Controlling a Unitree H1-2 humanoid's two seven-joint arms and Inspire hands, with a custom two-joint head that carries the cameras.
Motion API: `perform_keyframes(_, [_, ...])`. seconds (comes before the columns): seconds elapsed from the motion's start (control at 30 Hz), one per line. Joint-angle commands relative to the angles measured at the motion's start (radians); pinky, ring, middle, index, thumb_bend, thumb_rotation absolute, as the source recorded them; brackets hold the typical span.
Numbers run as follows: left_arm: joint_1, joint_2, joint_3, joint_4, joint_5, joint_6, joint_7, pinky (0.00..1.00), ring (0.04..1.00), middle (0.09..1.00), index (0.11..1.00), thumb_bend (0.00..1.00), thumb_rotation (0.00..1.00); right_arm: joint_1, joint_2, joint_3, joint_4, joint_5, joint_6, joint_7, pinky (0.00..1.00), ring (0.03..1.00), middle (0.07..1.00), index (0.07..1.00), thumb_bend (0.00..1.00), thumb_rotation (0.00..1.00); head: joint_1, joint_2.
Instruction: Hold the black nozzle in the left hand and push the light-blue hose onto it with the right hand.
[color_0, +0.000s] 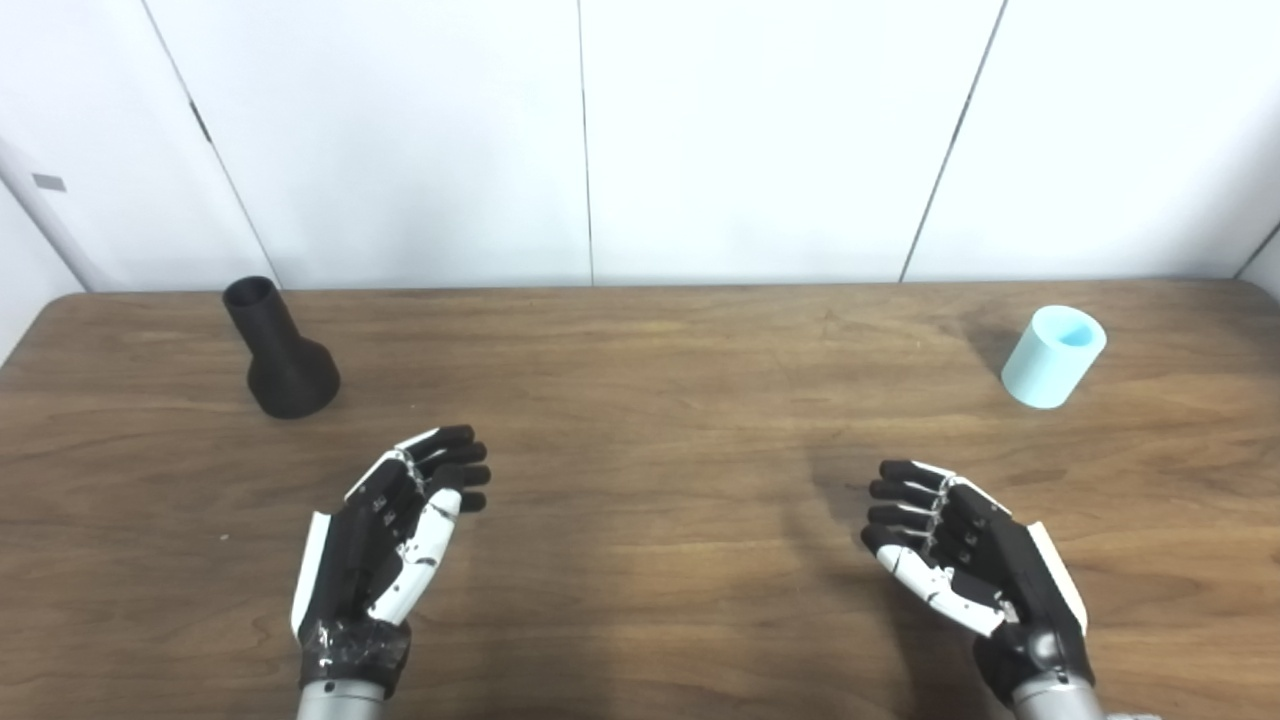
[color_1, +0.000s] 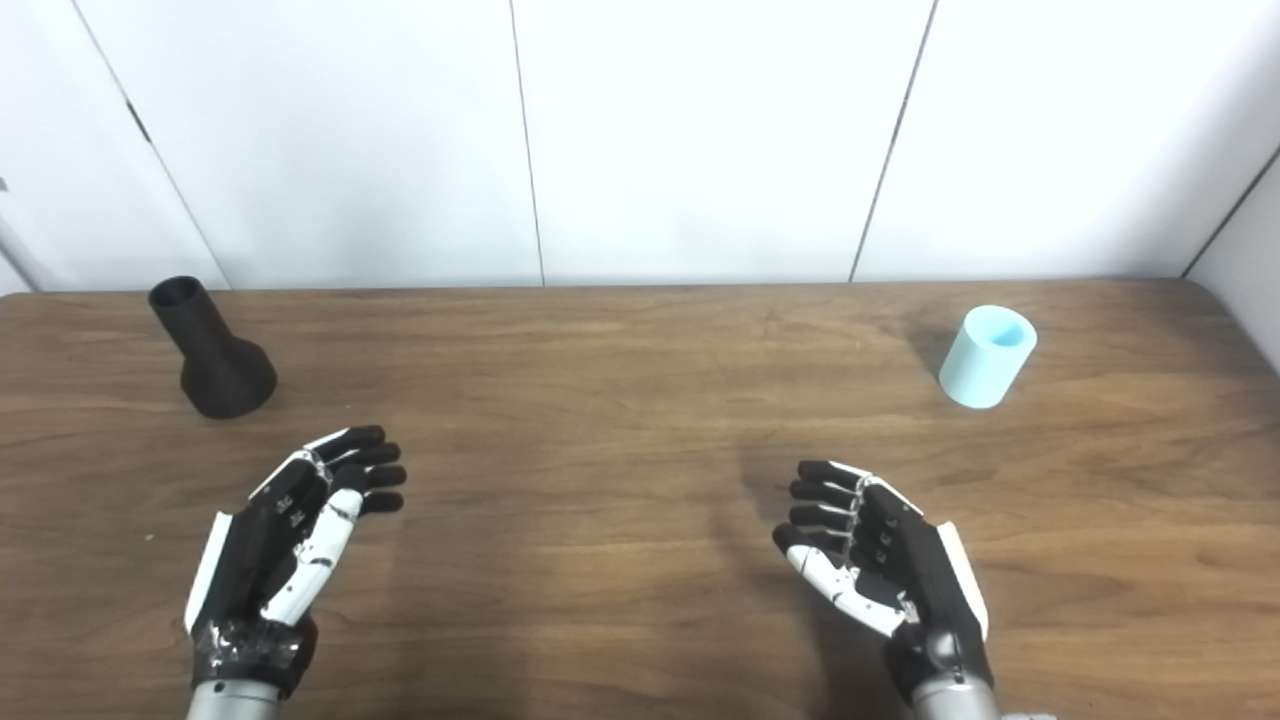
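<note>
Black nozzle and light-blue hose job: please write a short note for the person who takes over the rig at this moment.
Left hand: open, holds nothing, over the near table.
Right hand: open, holds nothing, over the near table.
Black nozzle: stands on its wide end at the far left of the table, untouched.
Light-blue hose: stands upright at the far right, untouched.
Done: nothing.
Left: grasp the nozzle with the left hand, the hose with the right, push the hose on.

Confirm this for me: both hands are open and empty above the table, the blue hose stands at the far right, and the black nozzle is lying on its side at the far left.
One detail is wrong. The black nozzle is not lying on its side: the left eye view shows it standing upright on its wide base, narrow open end up. The rest holds: the left hand and right hand are open and empty above the table, and the blue hose stands at the far right.
</note>
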Motion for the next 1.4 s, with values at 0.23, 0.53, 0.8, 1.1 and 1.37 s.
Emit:
perform_keyframes(0.23, [0.281,-0.043,-0.040,-0.070,0.016,-0.063,0.015,0.63,0.677,0.700,0.693,0.27,0.39,0.034,-0.048,-0.020,-0.050,0.018,-0.076,0.028,0.58,0.655,0.685,0.683,0.23,0.00,0.016,0.004])
perform_keyframes(0.53, [0.279,-0.033,-0.032,-0.075,0.003,-0.057,0.013,0.63,0.683,0.702,0.695,0.26,0.36,0.035,-0.036,-0.013,-0.048,0.003,-0.078,0.031,0.59,0.662,0.690,0.686,0.23,0.00,0.003,-0.001])
perform_keyframes(0.8, [0.272,-0.058,0.028,-0.050,0.013,-0.101,0.061,0.68,0.690,0.721,0.727,0.47,0.17,0.034,-0.027,-0.006,-0.035,-0.005,-0.090,0.025,0.59,0.661,0.689,0.683,0.24,0.00,-0.002,-0.016])
perform_keyframes(1.1, [0.249,-0.049,0.124,-0.066,0.058,-0.105,0.127,0.72,0.709,0.746,0.805,0.62,0.09,0.030,-0.033,-0.028,-0.016,0.029,-0.105,0.030,0.57,0.647,0.678,0.674,0.23,0.00,0.048,-0.019])
perform_keyframes(1.37, [0.191,0.024,0.283,-0.040,0.057,-0.054,0.126,0.65,0.676,0.716,0.770,0.83,0.19,0.022,-0.059,-0.056,0.014,0.055,-0.126,0.055,0.59,0.667,0.698,0.684,0.21,0.00,0.128,-0.057])
